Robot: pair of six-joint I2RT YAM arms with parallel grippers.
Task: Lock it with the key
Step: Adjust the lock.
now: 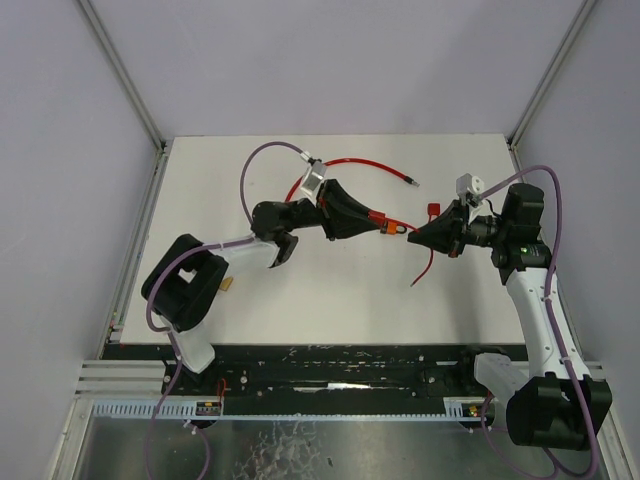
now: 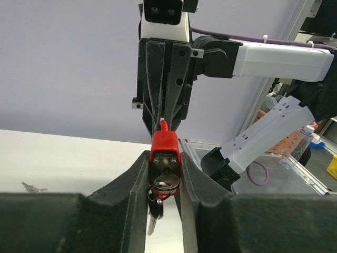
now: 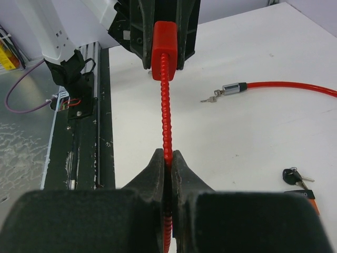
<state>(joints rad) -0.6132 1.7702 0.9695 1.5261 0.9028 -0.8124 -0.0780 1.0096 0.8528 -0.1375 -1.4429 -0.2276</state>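
Now: left claw clamped on red padlock above counter centre; key at its 6 o'clock. Right claw, at 3 o'clock, pinches ribbed cable. Judged: padlock light, rigid; cable flexes; grip the key's bow.

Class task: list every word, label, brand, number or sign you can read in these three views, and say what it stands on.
No text can be read.
The red lock has a plain face, the keys hanging from it show no legible marking, the ribbed red cable is bare.
The yellow box at the left wrist view's right edge is too blurred to tell.
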